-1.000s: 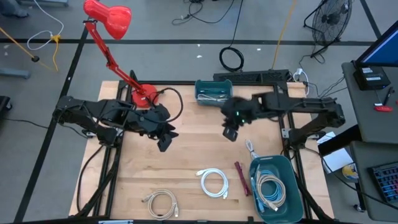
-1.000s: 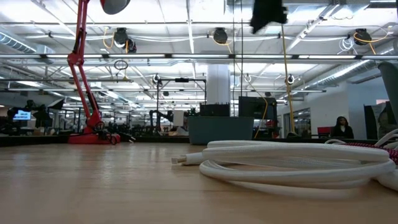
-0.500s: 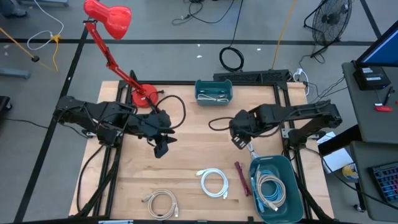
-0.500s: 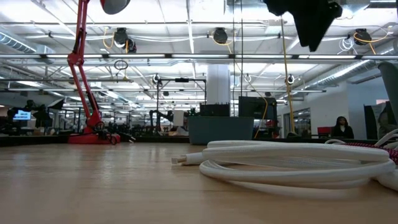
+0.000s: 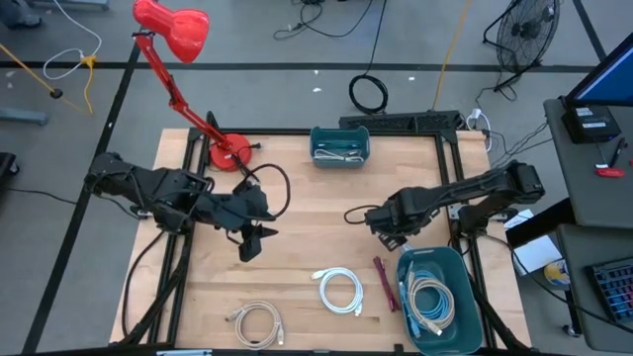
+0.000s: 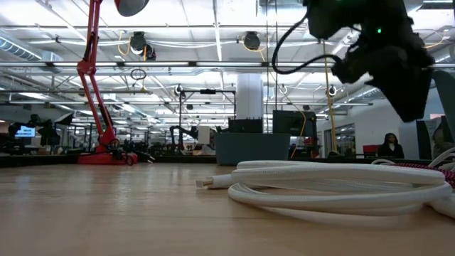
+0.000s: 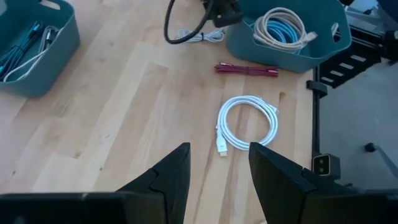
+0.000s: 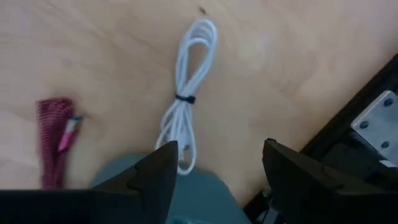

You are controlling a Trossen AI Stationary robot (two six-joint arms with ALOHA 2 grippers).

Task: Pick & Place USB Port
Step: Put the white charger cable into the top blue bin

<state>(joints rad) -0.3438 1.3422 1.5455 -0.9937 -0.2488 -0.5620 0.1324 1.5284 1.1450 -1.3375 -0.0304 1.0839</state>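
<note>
A thin white USB cable, bundled with a dark tie (image 8: 186,98), lies flat on the wood just beyond the near teal bin's rim (image 8: 124,169). My right gripper (image 8: 219,146) hovers open above it, touching nothing; in the high view that gripper (image 5: 391,233) covers the bundle. A thicker white coiled cable (image 5: 339,290) lies flat toward the near edge. My left gripper (image 7: 219,149) hangs open and empty over the table's left middle (image 5: 250,243), with the coil (image 7: 247,122) ahead of it.
A maroon cable (image 5: 384,282) lies beside the near teal bin (image 5: 453,265), which holds beige and blue coils. A beige coil (image 5: 255,321) lies near the front edge. A second teal bin (image 5: 339,145) and a red lamp base (image 5: 228,152) stand at the far side.
My right gripper has swung from the far middle of the table toward the near right and come down beside the near teal bin. My left gripper has drifted a little toward the near edge. No cable has moved.
</note>
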